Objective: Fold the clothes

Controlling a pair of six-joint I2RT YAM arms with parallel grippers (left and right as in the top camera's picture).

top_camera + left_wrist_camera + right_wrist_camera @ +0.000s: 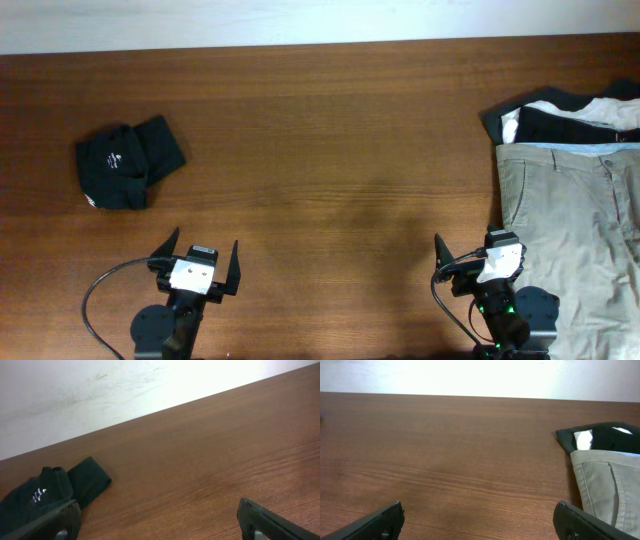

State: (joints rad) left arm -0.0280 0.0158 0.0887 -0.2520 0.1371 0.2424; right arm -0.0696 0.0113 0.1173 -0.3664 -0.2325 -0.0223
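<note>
Khaki cotton shorts [575, 240]: right edge of the overhead frame, waistband toward the top, partly running out of view. Black and white garments [565, 118]: upper right, touching that waistband. Black bundle [128, 163]: left of frame, well apart from the rest.

Right gripper [480, 252]: bottom right, just beside the shorts' edge, fingers spread, holding nothing. Left gripper [203, 250]: bottom left, likewise spread and empty. Wooden table [330, 150]: bare through the middle.

My judgement: nothing is gripped yet. I would pinch the shorts' nearest edge low and flat, then drag them toward centre frame before folding. Hazard: the black and white garments may ride along with the waistband.
</note>
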